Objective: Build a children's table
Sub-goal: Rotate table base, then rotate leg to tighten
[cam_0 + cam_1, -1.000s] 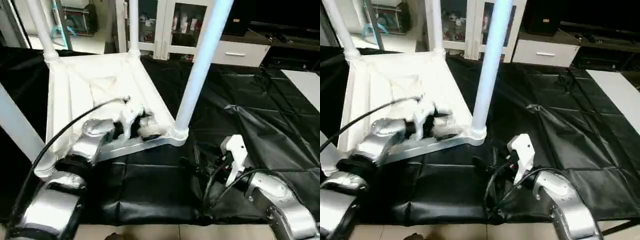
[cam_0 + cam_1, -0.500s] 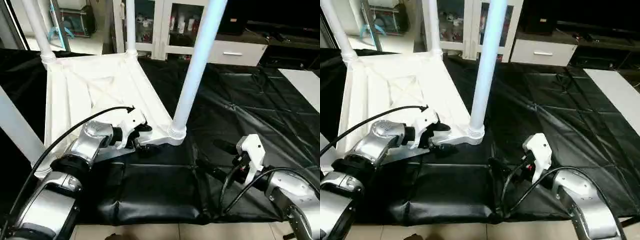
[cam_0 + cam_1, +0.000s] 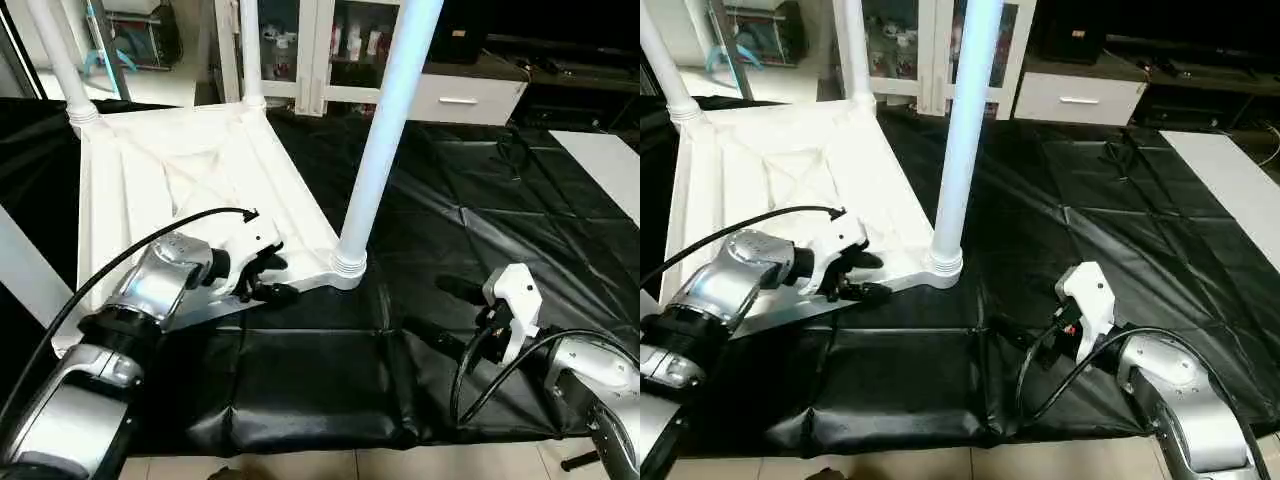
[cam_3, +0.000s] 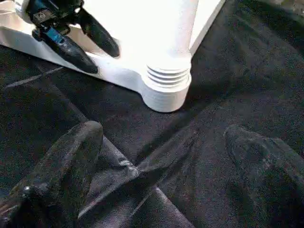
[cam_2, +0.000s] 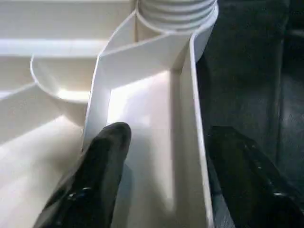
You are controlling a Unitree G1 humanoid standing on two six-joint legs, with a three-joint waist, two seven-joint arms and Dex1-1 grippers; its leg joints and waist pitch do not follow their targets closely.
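Observation:
The children's table (image 3: 180, 180) lies upside down on the black cloth, its ribbed underside facing up. White legs stand up from its corners; the nearest leg (image 3: 385, 130) rises from a ringed socket (image 4: 166, 88). My left gripper (image 3: 270, 280) straddles the near rim beside that socket. In the left wrist view one finger (image 5: 104, 161) is inside the rim wall and the other (image 5: 242, 171) outside, with gaps showing, so it is open. My right gripper (image 3: 425, 305) hovers open over the cloth, right of the socket, holding nothing.
The black cloth (image 3: 500, 220) covers the work table and is wrinkled near the front edge. More legs stand at the far corners (image 3: 55, 60) (image 3: 250, 50) and at the left (image 3: 25, 270). A glass-door cabinet (image 3: 330, 50) and a white drawer unit (image 3: 465, 95) stand behind.
My left gripper has drawn back from inside the underside to the near rim, and its fingers stand closer together. My right arm has shifted right, away from the table's corner.

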